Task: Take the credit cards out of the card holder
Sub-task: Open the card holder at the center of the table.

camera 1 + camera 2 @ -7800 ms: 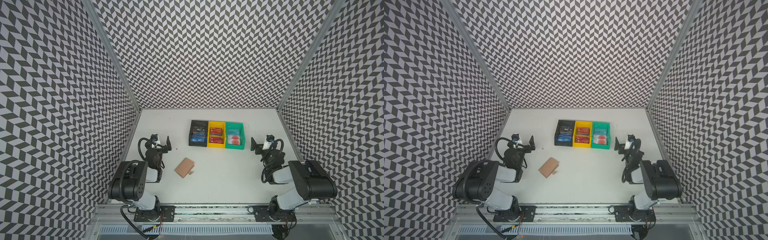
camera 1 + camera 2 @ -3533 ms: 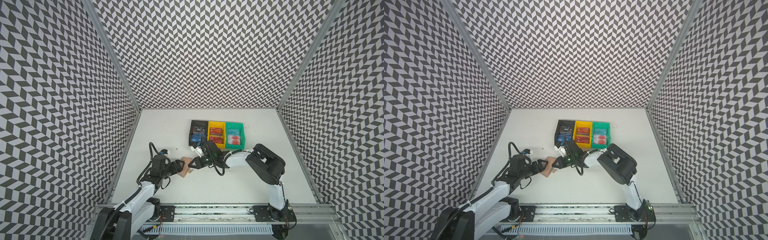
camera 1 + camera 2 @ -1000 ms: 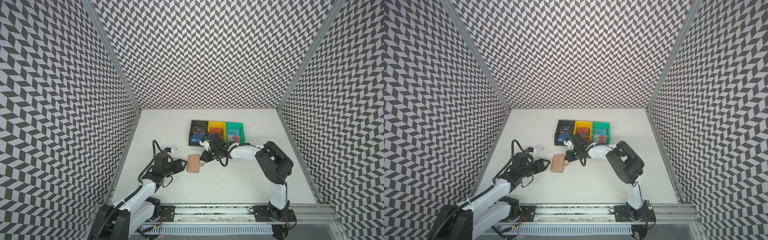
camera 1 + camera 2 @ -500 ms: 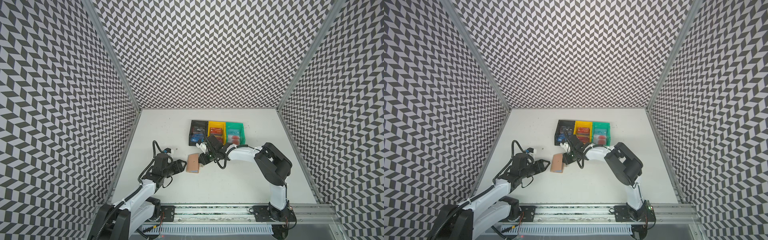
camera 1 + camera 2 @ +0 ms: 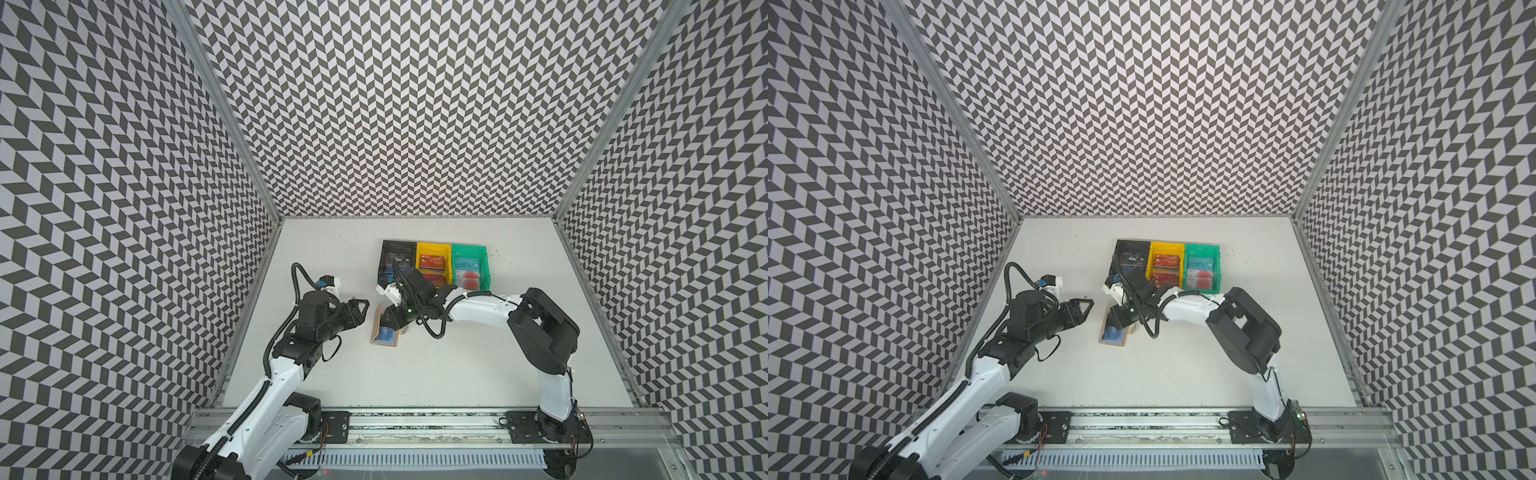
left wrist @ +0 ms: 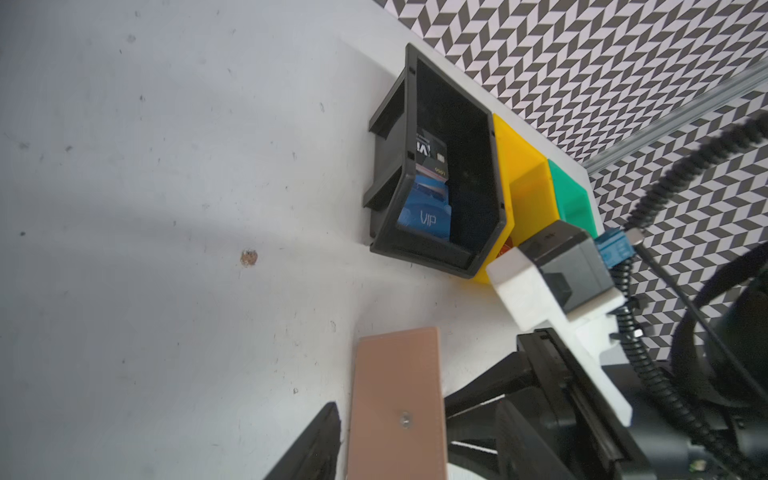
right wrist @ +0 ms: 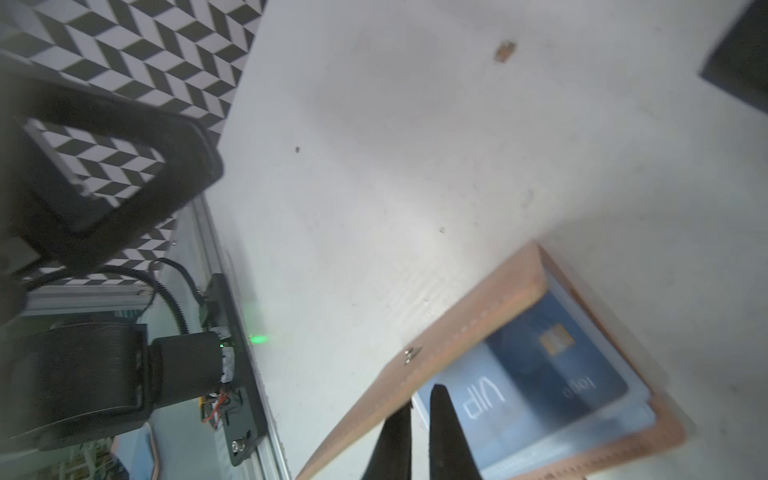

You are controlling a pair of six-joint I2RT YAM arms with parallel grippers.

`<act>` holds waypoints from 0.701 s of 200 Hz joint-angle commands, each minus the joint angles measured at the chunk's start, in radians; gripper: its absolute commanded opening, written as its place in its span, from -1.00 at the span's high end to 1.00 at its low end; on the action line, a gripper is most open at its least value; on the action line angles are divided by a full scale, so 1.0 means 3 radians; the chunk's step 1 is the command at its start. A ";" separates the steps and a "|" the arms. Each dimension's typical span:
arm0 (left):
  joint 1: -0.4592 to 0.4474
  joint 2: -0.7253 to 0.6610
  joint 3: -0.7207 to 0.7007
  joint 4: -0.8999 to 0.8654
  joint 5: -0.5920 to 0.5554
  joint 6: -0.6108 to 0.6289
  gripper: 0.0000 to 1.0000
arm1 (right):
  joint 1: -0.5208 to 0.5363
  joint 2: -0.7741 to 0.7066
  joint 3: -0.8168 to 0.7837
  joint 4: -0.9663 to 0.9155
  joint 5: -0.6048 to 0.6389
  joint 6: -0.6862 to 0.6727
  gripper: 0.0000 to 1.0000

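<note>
**Left pincer** (image 5: 360, 312): jaws apart and gripping nothing, just left of the card holder (image 5: 382, 332) and not touching it.

**Card holder:** lies on the desk (image 5: 457, 374), left of centre and nearer than the bins. A second ago it lay shut with its tan face up. Now its upper cover stands lifted on the left side, and a blue card (image 7: 540, 365) marked "VIP" shows under a clear sleeve. The opening step therefore appears nearly done. The card looks reachable but is not yet withdrawn.

**Right pincer** (image 7: 419, 409): nearly closed, its tips under the raised cover, holding it up.

**Far right of these:** black bin (image 5: 398, 242), yellow bin (image 5: 433, 245) and green bin (image 5: 468, 247) stand side by side.

**Obscured:**
- In both top views the right pincer hides the far end of the holder.
- The left wrist view shows only the cover's tan outer face.
- It cannot be told whether further cards lie beneath the blue one.
- The near end of the black bin is hidden by the right wrist.
</note>
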 commanded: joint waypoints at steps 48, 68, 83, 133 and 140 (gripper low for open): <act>0.0051 -0.0495 0.0303 -0.0735 -0.0251 0.0032 -0.23 | 0.0080 0.0365 0.0135 0.0754 -0.0526 0.0403 0.80; 0.0051 -0.0536 0.0305 -0.0749 -0.0286 0.0025 -0.25 | 0.0085 0.0487 0.0123 0.0910 -0.0578 0.0487 0.81; 0.0052 -0.0481 0.0290 -0.0726 -0.0264 0.0024 -0.25 | 0.0085 0.0561 0.0121 0.0974 -0.0593 0.0520 0.81; 0.0052 -0.0310 0.0135 -0.0513 -0.0122 -0.0016 -0.25 | 0.0070 0.0529 0.0119 0.0954 -0.0519 0.0464 0.80; 0.0052 -0.0298 0.0116 -0.0494 -0.0120 -0.0022 -0.25 | 0.0062 0.0517 0.0136 0.0930 -0.0511 0.0454 0.80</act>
